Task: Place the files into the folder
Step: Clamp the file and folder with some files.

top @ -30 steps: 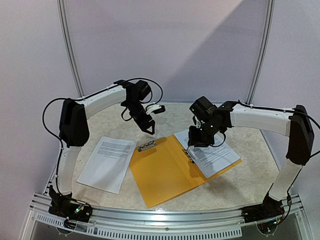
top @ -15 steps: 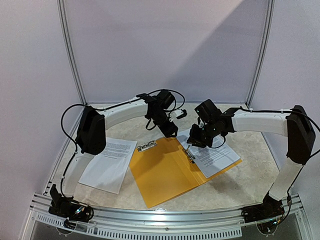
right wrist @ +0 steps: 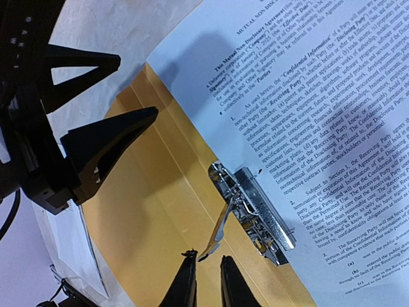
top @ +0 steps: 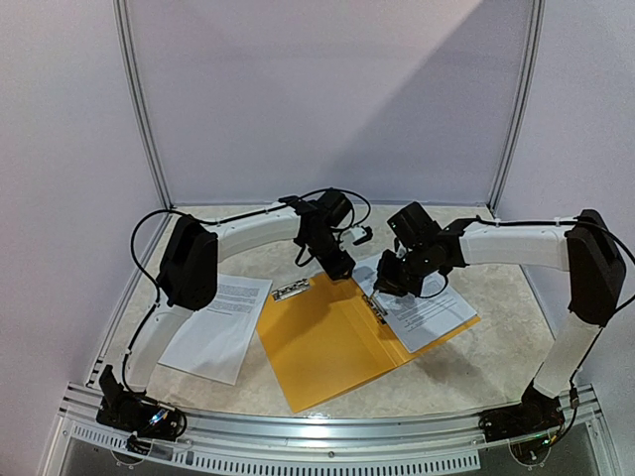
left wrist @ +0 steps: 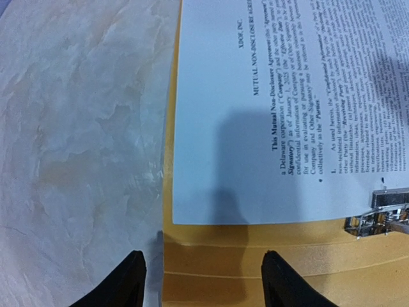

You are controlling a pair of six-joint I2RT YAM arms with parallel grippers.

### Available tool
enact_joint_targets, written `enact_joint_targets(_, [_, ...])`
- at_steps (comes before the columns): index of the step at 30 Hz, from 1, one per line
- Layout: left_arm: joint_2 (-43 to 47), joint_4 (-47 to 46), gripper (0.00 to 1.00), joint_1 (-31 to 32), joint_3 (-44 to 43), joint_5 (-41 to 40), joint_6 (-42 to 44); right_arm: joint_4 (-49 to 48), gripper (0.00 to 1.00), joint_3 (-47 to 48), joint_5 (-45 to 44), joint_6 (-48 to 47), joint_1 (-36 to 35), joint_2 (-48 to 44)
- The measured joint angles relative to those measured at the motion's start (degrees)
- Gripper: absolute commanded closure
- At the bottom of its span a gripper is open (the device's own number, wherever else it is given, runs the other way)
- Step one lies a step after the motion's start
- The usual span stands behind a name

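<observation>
Two hands (top: pixel 342 270) (top: pixel 382 288) flank the folder's (top: pixel 327 347) clip (right wrist: pixel 252 214).

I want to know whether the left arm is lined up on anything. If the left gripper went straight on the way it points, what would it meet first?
Probably the far edge of the open orange-yellow plastic folder, short of the white printed sheet clipped inside. The left gripper is open and straddles that edge, one finger over the marbled table. Height above it is unclear.

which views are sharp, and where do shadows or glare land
Top external: soft overall, a diagonal shadow on the back wall. Left wrist: sheet text readable, a dark shadow across it, fingertips blurred. Right wrist: print crisp, glare on the metal clip, left gripper a dark silhouette.
</observation>
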State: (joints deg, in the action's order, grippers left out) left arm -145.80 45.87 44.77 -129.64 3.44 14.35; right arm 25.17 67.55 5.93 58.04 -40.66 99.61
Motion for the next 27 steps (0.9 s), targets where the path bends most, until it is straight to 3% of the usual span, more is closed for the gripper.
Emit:
enact_joint_targets(20, [0.0, -1.0, 0.36, 1.4, -0.7, 0.6, 0.1, -1.1, 0.87, -2.1, -1.2, 0.7, 0.3, -2.3])
enact_joint_targets(27, [-1.4, -2.4, 0.36, 2.1, -2.8, 0.8, -0.1, -1.2, 0.73, -1.5, -1.2, 0.8, 0.3, -3.4])
